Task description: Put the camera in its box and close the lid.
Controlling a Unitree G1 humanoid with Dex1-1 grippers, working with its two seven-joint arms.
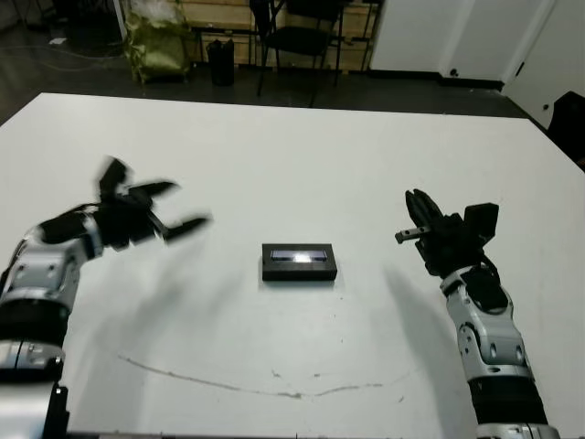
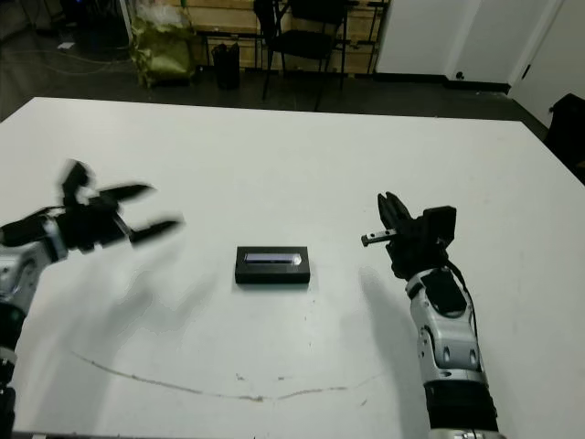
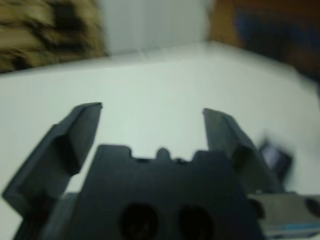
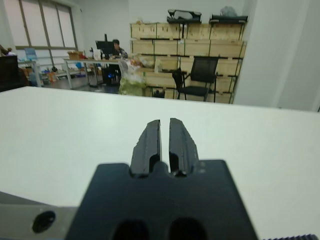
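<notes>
Lid [image 1: 300,257] and box [image 1: 300,272] are seen as one closed black block near the middle of the white worktop [image 1: 302,155], the lid's pale silvery stripe facing up along its top. The camera cannot be seen in any view. Nothing touches the block.

The left hand [image 1: 169,208] is held above the worktop, well apart from the box on its left side, and is smeared by motion blur. Its two black fingers [image 3: 75,135] are spread wide, with bare white surface showing between them in the left wrist view. A small dark shape, too blurred to be made out, is caught at the edge of that view.

The right hand [image 1: 419,212] is raised on the other side of the box, also well apart from it, with its fingers [image 4: 148,140] pressed together and pointing away from the robot; nothing is pinched between them.

Faint grey scuff marks [image 1: 274,389] are drawn across the near part of the worktop. A black chair [image 1: 306,37] and stacked wooden crates [image 4: 190,45] stand beyond the far edge, and a person [image 4: 117,47] is seated at a desk in the background.
</notes>
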